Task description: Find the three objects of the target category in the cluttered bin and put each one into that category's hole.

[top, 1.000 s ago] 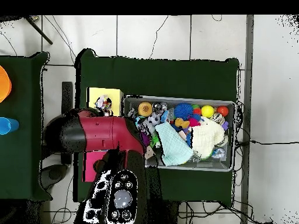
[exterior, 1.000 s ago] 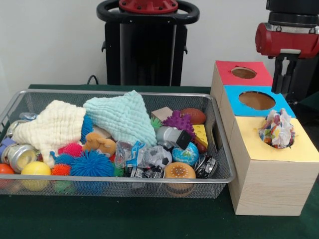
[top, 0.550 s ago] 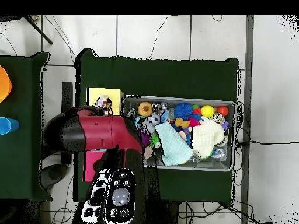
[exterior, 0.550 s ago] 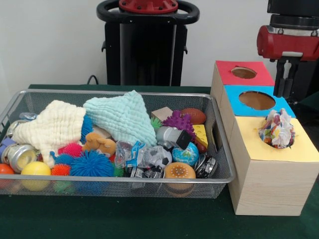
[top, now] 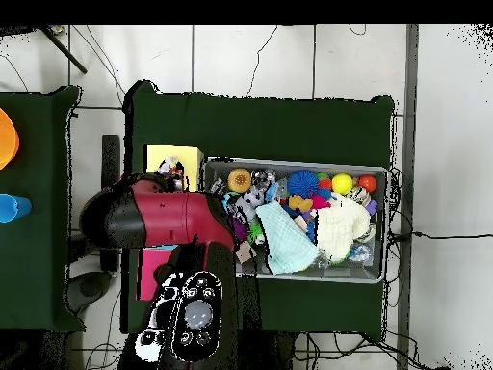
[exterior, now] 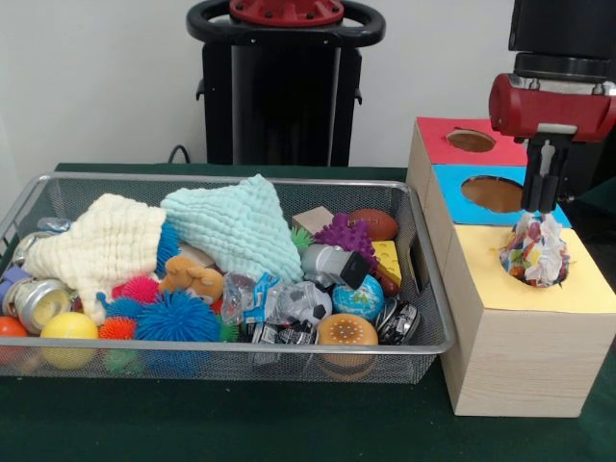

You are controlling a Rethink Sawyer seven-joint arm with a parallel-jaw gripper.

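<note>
Looking from the front, the red and black gripper [exterior: 539,191] hangs just above a crumpled, multicoloured wrapper bundle [exterior: 535,249] that sits half sunk in the hole of the yellow-topped section of the pale wooden sorting box [exterior: 520,356]; its dark fingers look pressed close together with nothing between them, though their tips nearly meet the bundle. That bundle seems to be one target object delivered but not fully pushed through, so I judge about one of three placed. The blue-topped hole [exterior: 495,193] and red-topped hole [exterior: 471,141] show nothing inside. The wire mesh bin [exterior: 221,364] remains crowded: a cream muslin cloth [exterior: 101,245], a mint muslin cloth [exterior: 236,226], a blue spiky rubber ball [exterior: 175,319], a plain yellow ball [exterior: 67,328] and crinkled clear packets [exterior: 279,306], some possibly further targets. No brand or writing is legible. From overhead, the arm covers most of the box, leaving only the yellow top [top: 171,160], part of the red top and a glimpse of the bundle; the gripper itself is hidden, and the bin [top: 371,277] lies just beside, full.
</note>
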